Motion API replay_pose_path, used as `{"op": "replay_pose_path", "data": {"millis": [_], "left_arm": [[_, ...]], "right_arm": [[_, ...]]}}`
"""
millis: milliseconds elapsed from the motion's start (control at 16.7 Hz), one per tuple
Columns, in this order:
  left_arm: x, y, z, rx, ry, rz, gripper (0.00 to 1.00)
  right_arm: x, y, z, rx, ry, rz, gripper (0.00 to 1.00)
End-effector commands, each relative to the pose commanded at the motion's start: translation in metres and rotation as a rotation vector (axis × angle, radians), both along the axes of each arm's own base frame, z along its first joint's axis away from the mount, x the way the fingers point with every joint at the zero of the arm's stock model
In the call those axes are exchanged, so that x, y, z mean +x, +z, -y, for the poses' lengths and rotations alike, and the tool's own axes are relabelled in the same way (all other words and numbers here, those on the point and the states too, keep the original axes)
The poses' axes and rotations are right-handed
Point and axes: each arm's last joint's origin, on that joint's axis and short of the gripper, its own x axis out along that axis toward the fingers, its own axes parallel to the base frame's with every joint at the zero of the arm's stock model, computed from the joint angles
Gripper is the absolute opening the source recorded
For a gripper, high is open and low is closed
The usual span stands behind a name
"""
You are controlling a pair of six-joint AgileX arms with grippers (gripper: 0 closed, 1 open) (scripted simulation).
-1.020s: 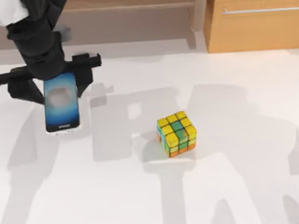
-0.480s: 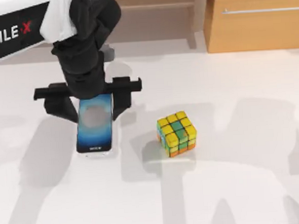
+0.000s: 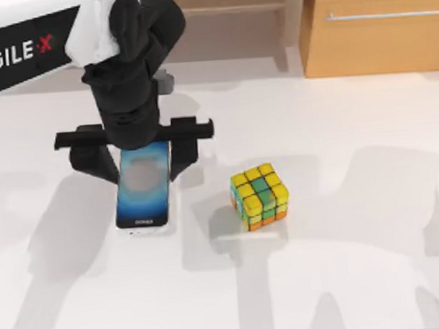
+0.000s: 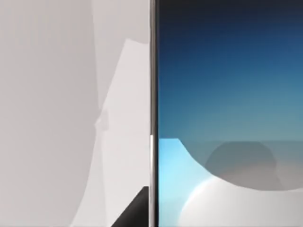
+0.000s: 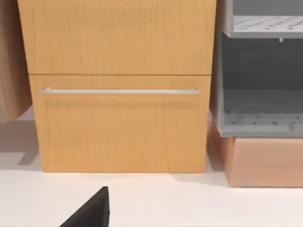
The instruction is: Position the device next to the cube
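The black left gripper (image 3: 135,156) clamps the slim blue-screened smartphone (image 3: 142,191), hiding its top end, left of the yellow-tiled puzzle cube (image 3: 259,196).

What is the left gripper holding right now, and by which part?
The left gripper holds the device, its fingers on the two long edges at the end farther from the camera. The device is left of the cube, with a gap between.
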Motion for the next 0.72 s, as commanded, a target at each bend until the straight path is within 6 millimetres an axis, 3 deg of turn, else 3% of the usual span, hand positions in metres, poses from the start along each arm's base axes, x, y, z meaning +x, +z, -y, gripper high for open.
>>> {"op": "replay_pose_path", "data": {"millis": [720], "left_arm": [[0.0045,-0.0073,-0.0010,-0.020,0.023,0.038,0.00]], "right_arm": [[0.0000,0.0000,0.0000,0.000,0.000,0.000,1.00]]}}
